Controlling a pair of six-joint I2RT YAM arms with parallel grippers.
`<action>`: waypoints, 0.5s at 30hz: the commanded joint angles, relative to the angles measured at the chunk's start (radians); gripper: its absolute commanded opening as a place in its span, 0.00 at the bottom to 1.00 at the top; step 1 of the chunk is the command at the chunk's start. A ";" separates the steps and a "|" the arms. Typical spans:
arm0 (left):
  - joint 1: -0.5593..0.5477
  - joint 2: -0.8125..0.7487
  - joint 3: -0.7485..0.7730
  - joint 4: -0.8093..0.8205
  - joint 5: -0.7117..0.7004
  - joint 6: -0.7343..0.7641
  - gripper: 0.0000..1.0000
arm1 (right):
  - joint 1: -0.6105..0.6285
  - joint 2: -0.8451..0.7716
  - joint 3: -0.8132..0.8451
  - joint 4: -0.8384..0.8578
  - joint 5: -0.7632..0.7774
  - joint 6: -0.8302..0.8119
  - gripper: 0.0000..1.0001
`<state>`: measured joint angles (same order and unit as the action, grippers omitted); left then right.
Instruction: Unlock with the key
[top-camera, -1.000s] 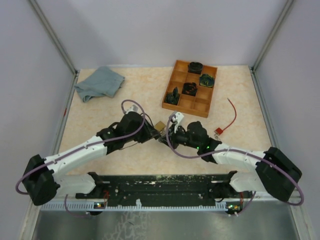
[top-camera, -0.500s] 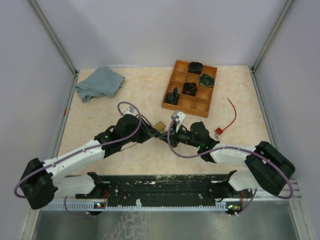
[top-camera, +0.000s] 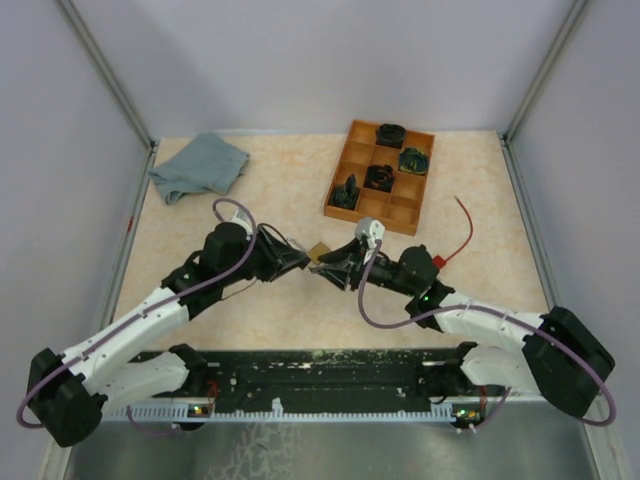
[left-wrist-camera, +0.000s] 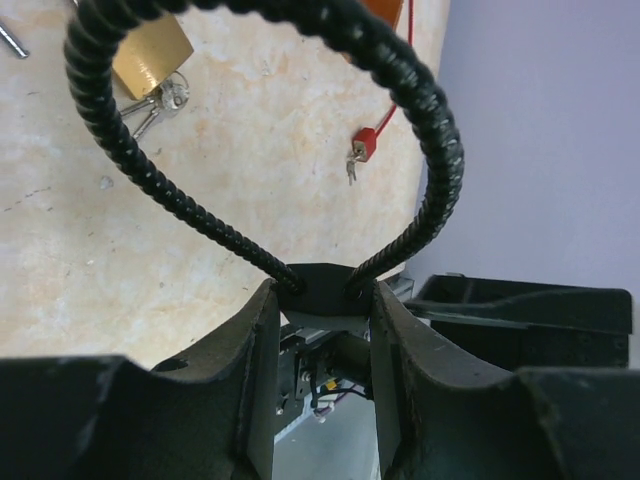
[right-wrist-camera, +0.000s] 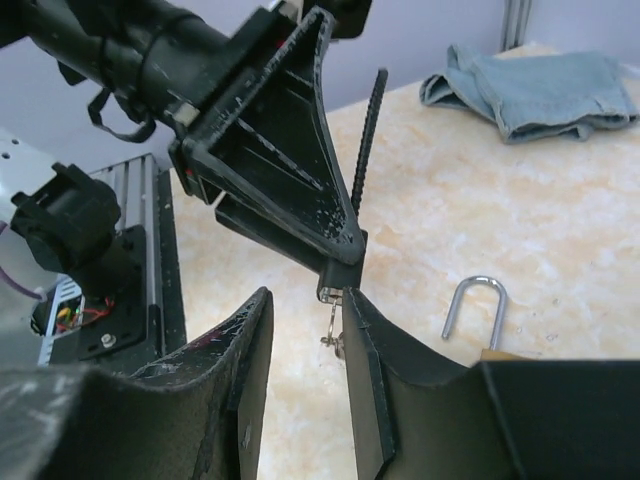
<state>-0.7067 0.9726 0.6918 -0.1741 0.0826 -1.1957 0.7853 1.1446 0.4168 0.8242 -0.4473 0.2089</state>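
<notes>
The left gripper (left-wrist-camera: 322, 300) is clenched on a small dark block, and a black ribbed cable loop (left-wrist-camera: 441, 165) rises out of that block and arches away from the fingers. The block fills the narrow gap between the two dark fingers, which press on it from both sides. The right gripper (right-wrist-camera: 305, 300) has its jaws partly apart and grips nothing that can be made out. The pointed tip of the left gripper is just in front of the right fingers. A small silver metal piece (right-wrist-camera: 331, 328) hangs just under that tip, between the right fingers. Whether it touches either finger, and whether it is a key, cannot be told. In the overhead view the two grippers meet nose to nose near the middle of the beige speckled table (top-camera: 290, 190). The brass padlock with a silver shackle (top-camera: 320, 250) lies flat on the table just beyond them. A bunch of silver keys (left-wrist-camera: 150, 108) lies against the lower end of the padlock body; whether one sits in the keyhole cannot be told. A thin red cable with a small red padlock (top-camera: 466, 225) lies to the right. An orange wooden compartment tray (top-camera: 402, 212) holding dark parts stands farther back. A crumpled grey-blue cloth (top-camera: 200, 165) lies at the far left.
</notes>
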 joint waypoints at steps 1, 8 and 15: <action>0.025 0.007 0.050 -0.025 0.041 0.020 0.00 | 0.003 -0.046 -0.019 0.037 -0.006 -0.007 0.35; 0.029 0.010 0.057 -0.014 0.053 0.018 0.00 | 0.025 0.016 -0.026 0.047 0.024 -0.031 0.35; 0.029 0.008 0.056 -0.010 0.068 0.015 0.00 | 0.026 0.098 -0.030 0.144 0.035 -0.026 0.28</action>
<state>-0.6827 0.9886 0.7101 -0.2096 0.1272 -1.1881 0.8032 1.2156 0.3840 0.8597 -0.4160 0.1993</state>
